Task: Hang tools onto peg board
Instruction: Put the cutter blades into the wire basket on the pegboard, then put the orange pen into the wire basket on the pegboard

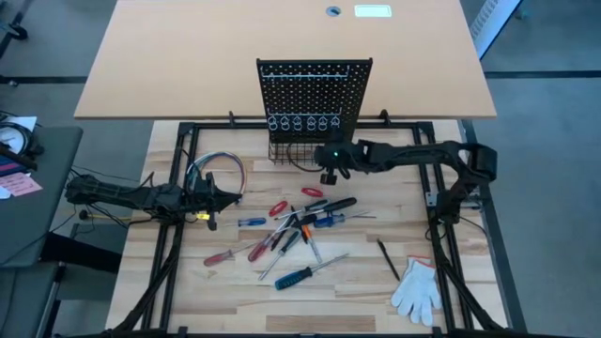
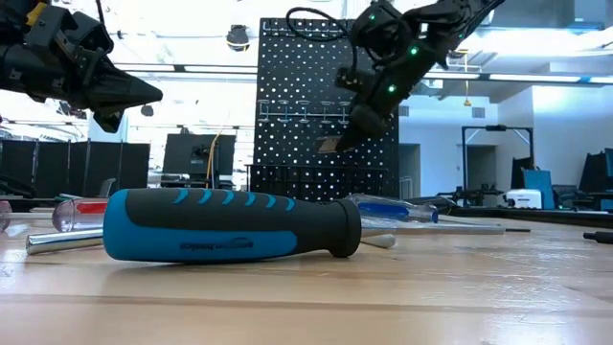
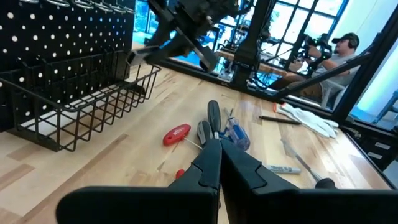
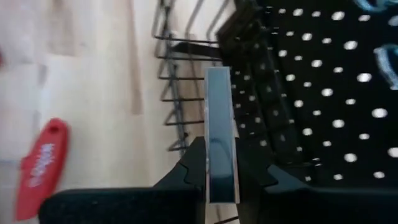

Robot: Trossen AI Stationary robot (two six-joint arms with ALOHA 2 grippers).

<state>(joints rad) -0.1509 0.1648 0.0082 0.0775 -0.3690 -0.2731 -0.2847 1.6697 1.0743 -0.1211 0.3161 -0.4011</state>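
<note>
The right claw (image 4: 219, 171) grips a flat dark metal bar (image 4: 219, 134), hovering just before the peg board (image 1: 315, 89) above its wire basket (image 1: 293, 150); the left claw (image 3: 219, 163) is clenched on nothing, raised over the worktop (image 1: 366, 286) near the coloured wires (image 1: 214, 167); the tools (image 1: 299, 230) lie scattered mid-worktop, a white glove (image 1: 417, 289) apart from them.

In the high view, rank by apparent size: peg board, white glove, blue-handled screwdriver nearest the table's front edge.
1. Peg board, clearly largest.
2. White glove and blue-handled screwdriver: close. The screwdriver looks longer, the glove broader, so I won't rank them.
</note>
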